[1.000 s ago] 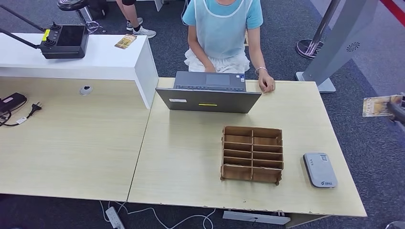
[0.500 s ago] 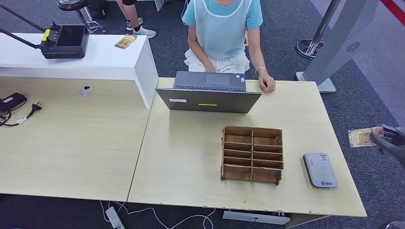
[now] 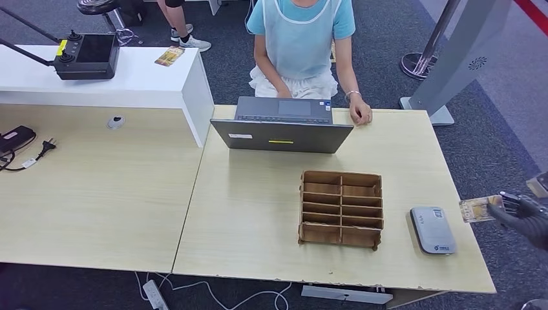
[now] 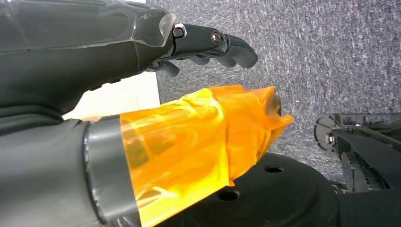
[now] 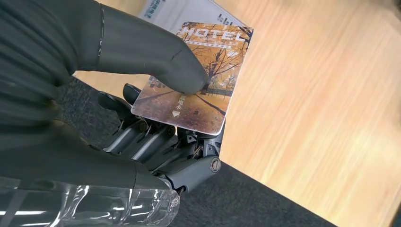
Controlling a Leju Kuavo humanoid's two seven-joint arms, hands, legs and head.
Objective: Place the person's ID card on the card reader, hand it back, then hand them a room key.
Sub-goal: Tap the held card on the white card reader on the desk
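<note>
Your right hand [image 3: 525, 216] grips the card [image 3: 478, 208], thumb pressed on its printed face and fingers [image 5: 156, 142] underneath. Since a second ago it has come down and inward: the card was high off the desk's right side, and now it hangs just past the right edge of the desk [image 3: 271, 213], beside the reader [image 3: 432, 229] near the front right corner. Your left hand [image 4: 198, 42] hangs over the carpet, fingers loosely extended, holding nothing. The divider box [image 3: 340, 208], laptop [image 3: 282, 126] and person [image 3: 300, 39] are unchanged.
</note>
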